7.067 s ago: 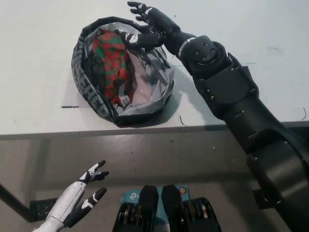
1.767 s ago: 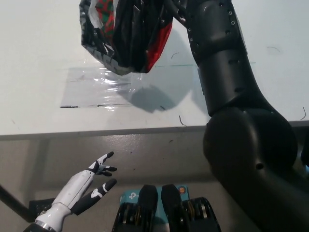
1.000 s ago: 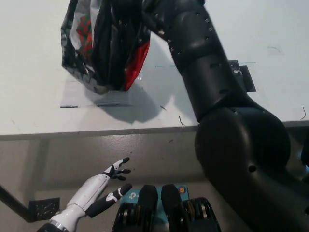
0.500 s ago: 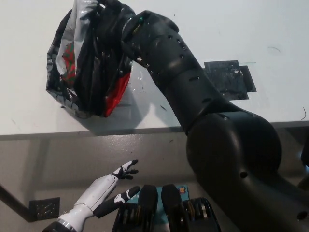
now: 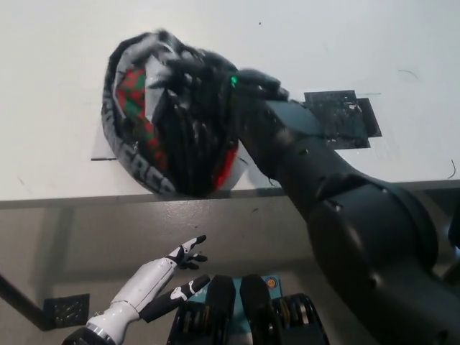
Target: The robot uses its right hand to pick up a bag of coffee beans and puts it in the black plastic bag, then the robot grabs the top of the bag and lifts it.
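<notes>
Coffee bean bag [image 5: 135, 108] is already in the black plastic bag [image 5: 169, 144]: the red and green pack shows through the opening on the bag's left side, so I'd call the loading step done. Right hand [image 5: 192, 80] is buried in the gathered plastic at the top of the bag, fingers open at the bunched top as far as the blur allows, so it reads as not grasping the bag. The black right arm runs from the bottom right up to that hand and covers the right side of the bag. The bag sits over the near edge of the white table [image 5: 57, 65], left of centre; the frame is motion-blurred and I can't tell if the bottom is touching the tabletop or just clear of it. A red patch [image 5: 227, 162] shows low on the bag's right side, could be more packaging or lining, not sure. Dark square mat [image 5: 345, 118] lies flat on the table, right of the bag and apart from it. Left hand [image 5: 183, 269] is idle below the table edge at lower left, released, fingers apart, holding nothing. What's left, by my read: a clean lift showing the bag hanging free off the table; grip isn't set for it
</notes>
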